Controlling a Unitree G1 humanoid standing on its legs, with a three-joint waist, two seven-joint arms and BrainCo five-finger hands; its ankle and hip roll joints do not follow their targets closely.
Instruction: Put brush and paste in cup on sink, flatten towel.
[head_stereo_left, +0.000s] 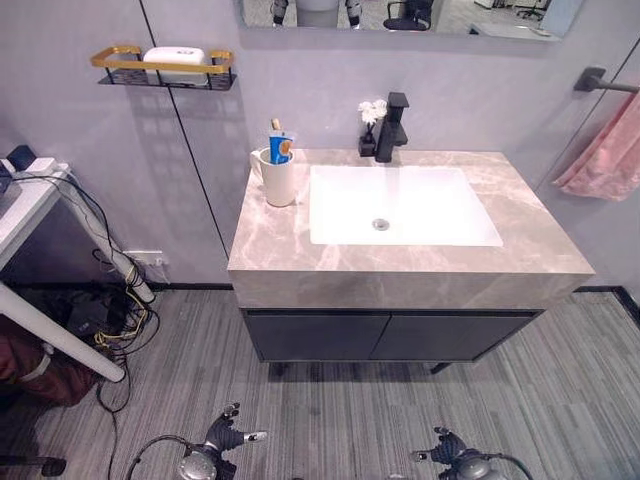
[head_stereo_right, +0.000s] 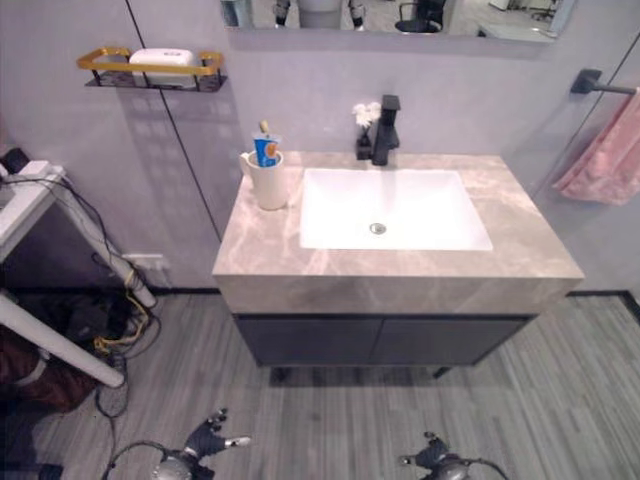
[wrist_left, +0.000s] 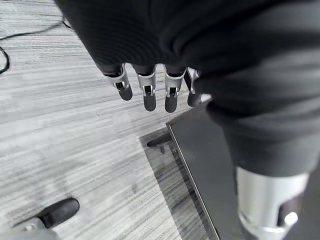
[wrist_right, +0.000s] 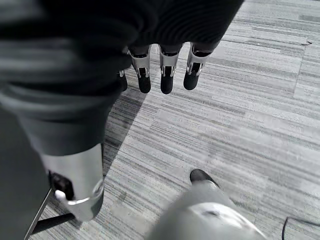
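A: Status: the cup (head_stereo_left: 277, 178) stands on the countertop (head_stereo_left: 400, 262), left of the sink (head_stereo_left: 400, 205), with the brush (head_stereo_left: 275, 126) and paste (head_stereo_left: 282, 149) already upright in it. That half looks done.

B: Hands? The left hand (head_stereo_left: 222, 436) and right hand (head_stereo_left: 450, 450) hang low in front of the cabinet (head_stereo_left: 390, 335), over the floor (head_stereo_left: 330, 410). Fingers (wrist_left: 148, 90) of each are relaxed, loosely extended, holding nothing.

A: The towel (head_stereo_left: 610, 155) remains. It hangs bunched from the bar (head_stereo_left: 600, 82) on the right wall, well apart from both hands.

B: Judgement: the right hand is the closer one. It should reach up with fingers straight, then stroke downward along the cloth to smooth the folds, not pinch it. Pulling hard risks dragging it off the bar.
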